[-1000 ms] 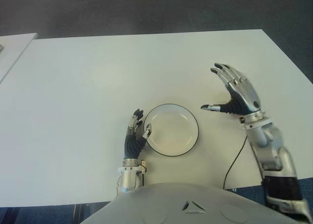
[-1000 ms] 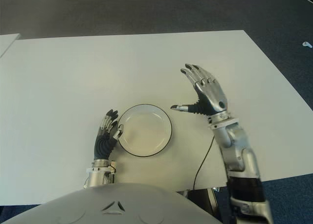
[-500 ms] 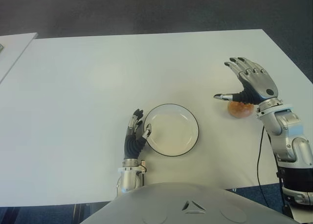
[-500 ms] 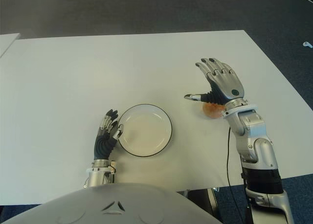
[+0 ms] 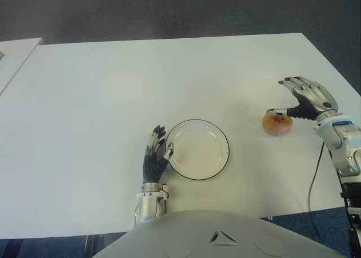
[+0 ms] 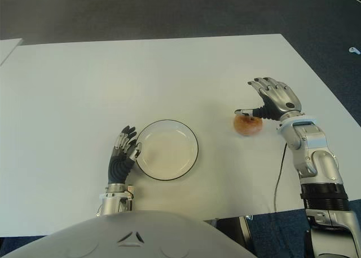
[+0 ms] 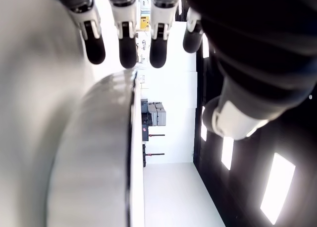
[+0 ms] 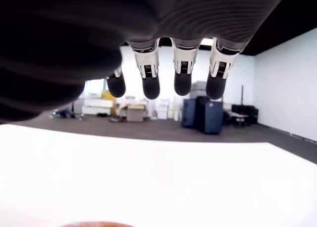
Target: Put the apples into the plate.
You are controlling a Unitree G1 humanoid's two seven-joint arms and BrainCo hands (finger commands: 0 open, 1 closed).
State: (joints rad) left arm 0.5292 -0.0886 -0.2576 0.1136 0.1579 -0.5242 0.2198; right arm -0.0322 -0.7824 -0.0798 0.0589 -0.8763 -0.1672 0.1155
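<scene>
Silver-and-black jointed right hand (image 5: pixel 307 97) on a silver forearm, black-fingered left hand (image 5: pixel 155 154), grey torso

No words, labels, brand names or numbers can be read anywhere in these views. The only mark is a small raised triangular emblem (image 5: pixel 221 237) at 6 o'clock on the robot's grey chest shell, and it carries no legible lettering.

A matt white table (image 5: pixel 101 89) carries a glossy, dark-rimmed plate (image 5: pixel 224 135) left of the right robot hand (image 5: pixel 307 97), whose shell looks like silvery metal beside a smooth-skinned apple (image 5: pixel 277 124).
</scene>
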